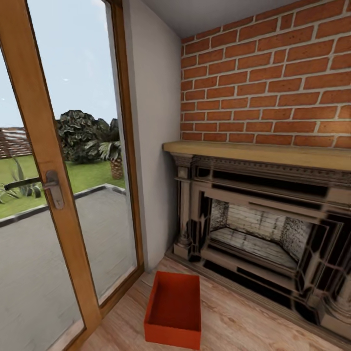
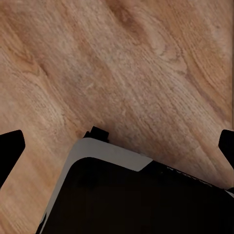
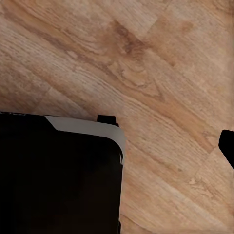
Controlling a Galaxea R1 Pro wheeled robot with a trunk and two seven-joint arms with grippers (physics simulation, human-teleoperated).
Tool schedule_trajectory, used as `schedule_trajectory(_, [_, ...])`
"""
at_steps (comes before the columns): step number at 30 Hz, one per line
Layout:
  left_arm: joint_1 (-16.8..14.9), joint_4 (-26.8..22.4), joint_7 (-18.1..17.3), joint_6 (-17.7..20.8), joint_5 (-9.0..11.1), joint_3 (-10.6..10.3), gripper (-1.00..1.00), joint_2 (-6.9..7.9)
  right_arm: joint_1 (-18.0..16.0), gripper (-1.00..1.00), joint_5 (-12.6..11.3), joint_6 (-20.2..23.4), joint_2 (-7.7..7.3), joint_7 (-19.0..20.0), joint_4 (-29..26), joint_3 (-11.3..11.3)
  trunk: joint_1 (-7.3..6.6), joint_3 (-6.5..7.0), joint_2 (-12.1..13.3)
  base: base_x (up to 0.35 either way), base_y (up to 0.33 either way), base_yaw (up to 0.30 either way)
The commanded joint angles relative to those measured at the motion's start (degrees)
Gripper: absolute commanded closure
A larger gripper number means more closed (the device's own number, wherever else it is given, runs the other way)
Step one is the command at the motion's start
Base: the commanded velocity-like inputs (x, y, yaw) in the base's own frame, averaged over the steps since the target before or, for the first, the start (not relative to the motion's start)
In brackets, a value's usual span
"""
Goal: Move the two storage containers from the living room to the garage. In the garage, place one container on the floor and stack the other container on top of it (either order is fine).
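Note:
One orange-red storage container (image 1: 174, 310) sits empty on the living room's light wood plank floor (image 1: 243, 326), in the corner between the glass door and the fireplace. The second container is out of view, as are the garage and its concrete floor. In the left wrist view, my left gripper (image 2: 122, 151) hangs open over the planks (image 2: 136, 73), with a black fingertip (image 2: 10, 151) at each side edge and nothing between them. In the right wrist view, my right gripper (image 3: 122, 146) also hangs over planks, and one fingertip (image 3: 227, 146) shows far out at the edge.
A wood-framed glass door (image 1: 48, 185) with a lever handle (image 1: 52, 187) fills the left, a patio and garden behind it. The ornate dark fireplace (image 1: 263, 234) under a red brick chimney (image 1: 268, 83) stands to the right. My black and white base (image 2: 136, 195) lies below both wrists.

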Motion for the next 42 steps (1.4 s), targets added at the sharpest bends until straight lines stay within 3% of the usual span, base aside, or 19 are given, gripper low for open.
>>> schedule_trajectory(1, [0.0, 0.0, 0.1, -0.2, 0.0, 0.3, -1.00, 0.00, -0.1, -1.00, -0.4, -0.3, 0.04, -0.1, 0.2, 0.5, 0.03, -0.09, -0.1, 0.142, 0.000, -0.031])
schedule_trajectory(13, [0.0, 0.0, 0.0, -0.2, -0.2, 0.3, -1.00, 0.00, -0.1, -1.00, -0.4, -0.2, 0.01, -0.1, 0.2, 0.7, 0.03, -0.09, -0.1, 0.048, 0.000, -0.005])
schedule_trajectory(32, [0.0, 0.0, 0.0, -0.2, 0.0, 0.3, -1.00, 0.00, -0.1, -1.00, -0.4, -0.2, 0.04, -0.1, 0.2, 0.6, 0.03, -0.09, -0.1, 0.259, 0.000, 0.000])
schedule_trajectory(42, [0.0, 0.0, 0.1, -0.2, 0.0, 0.3, -1.00, 0.00, -0.1, -1.00, -0.5, -0.4, 0.10, -0.2, 0.2, 0.5, 0.03, -0.09, -0.1, 0.054, 0.000, -0.034])
